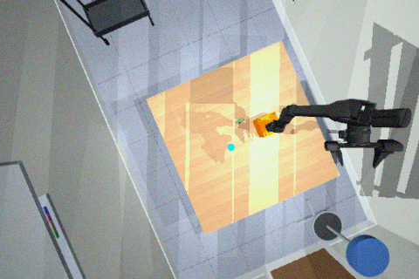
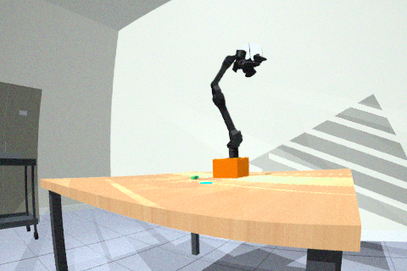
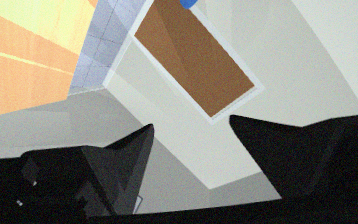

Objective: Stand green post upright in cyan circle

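Observation:
The green post (image 1: 239, 120) (image 2: 194, 177) lies on its side on the wooden table (image 1: 217, 205) (image 2: 266, 207), close to the orange block under the arm. The cyan circle (image 1: 230, 147) (image 2: 206, 183) is a flat disc on the table a short way from the post, with nothing on it. My gripper (image 1: 358, 166) (image 2: 259, 68) (image 3: 191, 123) is open and empty, raised high above the table and far from the post. Its two black fingers stand wide apart in the wrist view, where neither post nor circle shows.
The orange block (image 1: 261, 126) (image 2: 231, 168) carries the arm's base and stands near the post and the circle. A dark cart (image 1: 117, 17) (image 2: 12, 162) stands away from the table. A blue stool (image 1: 367, 255) is beyond the table's corner. Walls surround the scene.

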Available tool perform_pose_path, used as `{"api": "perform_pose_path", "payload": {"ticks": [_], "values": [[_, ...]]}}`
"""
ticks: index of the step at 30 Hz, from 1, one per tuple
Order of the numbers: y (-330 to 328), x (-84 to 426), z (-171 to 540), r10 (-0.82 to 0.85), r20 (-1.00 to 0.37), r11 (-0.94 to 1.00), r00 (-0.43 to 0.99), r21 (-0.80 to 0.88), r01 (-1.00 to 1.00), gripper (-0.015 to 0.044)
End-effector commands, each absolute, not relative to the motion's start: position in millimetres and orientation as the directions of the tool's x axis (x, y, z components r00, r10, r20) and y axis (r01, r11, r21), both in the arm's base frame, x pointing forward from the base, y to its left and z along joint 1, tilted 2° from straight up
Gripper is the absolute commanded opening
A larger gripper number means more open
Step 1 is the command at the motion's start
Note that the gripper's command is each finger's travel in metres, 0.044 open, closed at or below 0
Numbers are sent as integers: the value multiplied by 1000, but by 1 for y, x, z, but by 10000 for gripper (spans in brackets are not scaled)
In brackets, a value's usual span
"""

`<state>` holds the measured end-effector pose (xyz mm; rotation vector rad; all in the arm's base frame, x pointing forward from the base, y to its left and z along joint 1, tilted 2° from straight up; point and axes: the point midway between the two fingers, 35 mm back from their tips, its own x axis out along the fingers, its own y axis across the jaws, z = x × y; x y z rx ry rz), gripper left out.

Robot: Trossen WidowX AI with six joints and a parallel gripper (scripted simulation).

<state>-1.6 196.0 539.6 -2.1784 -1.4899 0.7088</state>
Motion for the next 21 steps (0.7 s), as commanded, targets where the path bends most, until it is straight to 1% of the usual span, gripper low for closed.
{"api": "perform_pose_path", "payload": {"ticks": [1, 6, 7, 21], "values": [[197, -1, 539, 935, -181, -351, 304, -589, 728, 374], [210, 10, 526, 898, -219, -432, 382, -605, 669, 242], [213, 13, 523, 888, -228, -451, 400, -608, 653, 233], [245, 76, 472, 699, -366, -663, 614, -655, 364, 233]]}}
